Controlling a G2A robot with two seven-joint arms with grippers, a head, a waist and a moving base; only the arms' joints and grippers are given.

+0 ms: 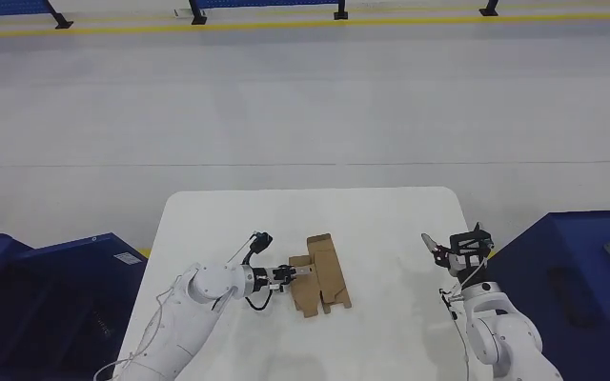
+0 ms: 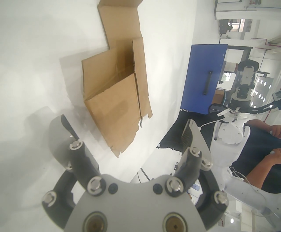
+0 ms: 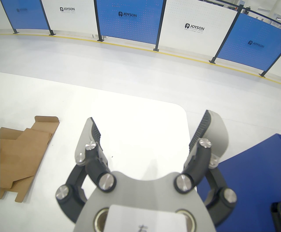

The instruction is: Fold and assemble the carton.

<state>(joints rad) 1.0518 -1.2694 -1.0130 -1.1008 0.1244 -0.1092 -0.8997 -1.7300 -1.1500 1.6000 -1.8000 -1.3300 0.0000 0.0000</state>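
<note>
A brown cardboard carton (image 1: 321, 275) lies partly folded near the middle of the white table (image 1: 400, 219). In the left wrist view the carton (image 2: 118, 87) has one flap raised and a torn lower edge. My left gripper (image 1: 294, 273) stands open just beside the carton's left edge, nothing between its fingers (image 2: 193, 136). My right gripper (image 1: 456, 247) hangs open over the table's right edge, well away from the carton (image 3: 22, 151); its fingers (image 3: 92, 131) hold nothing.
Blue bins (image 1: 562, 276) stand off the table's right side and another (image 1: 57, 286) off the left. Blue and white fence panels (image 3: 131, 19) line the far floor. A person's hand (image 2: 272, 153) shows beyond the table in the left wrist view.
</note>
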